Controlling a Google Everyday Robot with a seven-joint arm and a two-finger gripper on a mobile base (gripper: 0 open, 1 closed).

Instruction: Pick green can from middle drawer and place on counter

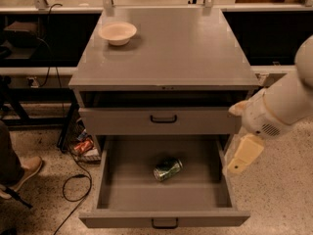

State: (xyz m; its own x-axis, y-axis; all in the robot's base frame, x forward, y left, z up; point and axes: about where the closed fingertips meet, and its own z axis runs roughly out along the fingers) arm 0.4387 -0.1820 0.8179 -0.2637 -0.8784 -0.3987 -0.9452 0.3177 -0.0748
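The green can [168,169] lies on its side in the open middle drawer [122,192], near the drawer's centre. The counter [186,48] is the grey cabinet top above it. My gripper [240,160] hangs off the cream arm at the right, over the drawer's right edge, to the right of the can and clear of it. It holds nothing that I can see.
A cream bowl [118,33] stands at the counter's back left. The upper drawer [163,119] is slightly ajar. A red-orange can [83,146] lies in a basket to the left, and cables lie on the floor. A person's foot [19,174] is at the far left.
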